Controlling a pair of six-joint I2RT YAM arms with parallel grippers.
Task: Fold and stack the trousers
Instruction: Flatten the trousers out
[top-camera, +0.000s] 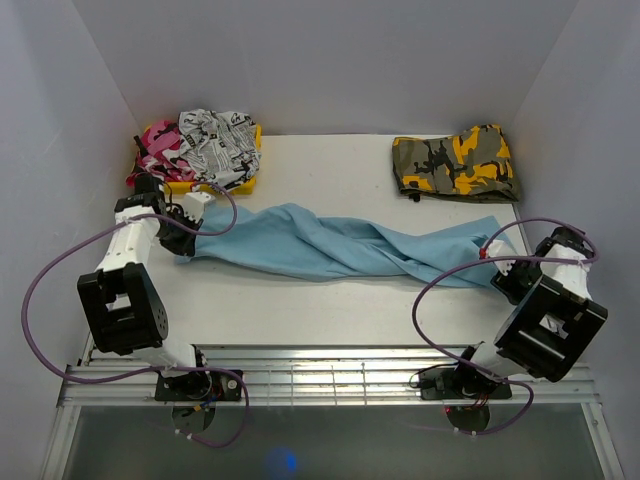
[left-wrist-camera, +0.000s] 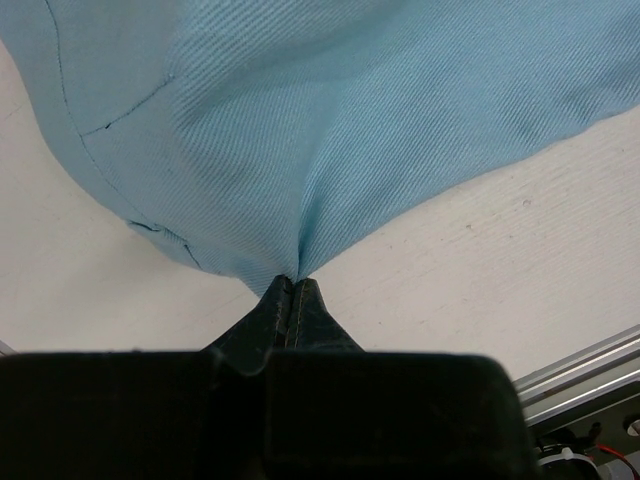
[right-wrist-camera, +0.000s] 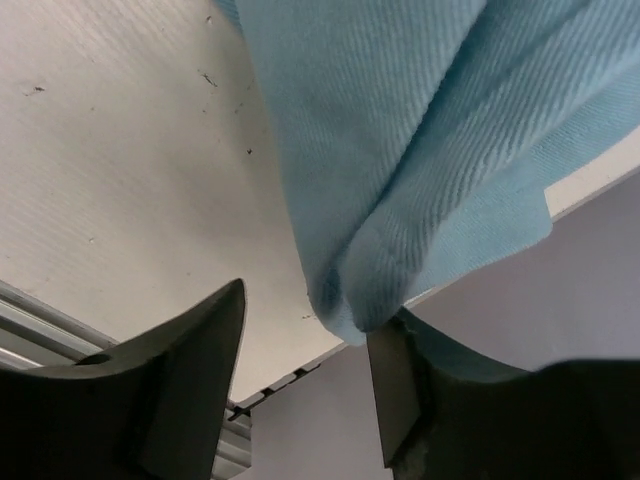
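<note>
The flat white counter (top-camera: 330, 320) carries everything. Across its middle the light-blue soft cloth trousers (top-camera: 330, 245) lie stretched nearly from side to side, twisted and rumpled along their length rather than flat. I judge that the fold itself is not yet begun and the cloth first needs spreading. At the far right corner lies a folded green, black and orange camouflage garment (top-camera: 457, 162), likely the start of the stack where a finished piece goes. At the far left a shallow yellow tray (top-camera: 250, 178) holds a heap of pink-and-black and white-and-black printed clothes (top-camera: 205, 145), probably waiting their turn. My left end effector (left-wrist-camera: 292, 285) is clamped tight on the left end of the trousers, low over the counter, with its jaws together and a pinch of cloth fanning out from the tips. I hold that end so the cloth has an anchor to be pulled taut against. My right end effector (right-wrist-camera: 310, 320) sits at the other end, near the counter's right edge, with its jaws standing apart. The bunched hem touches the inner face of one finger (right-wrist-camera: 395, 400) while the other finger (right-wrist-camera: 190, 380) is clear of it, so nothing is gripped there. I judge this side must close on the hem before both ends can be drawn apart.
</note>
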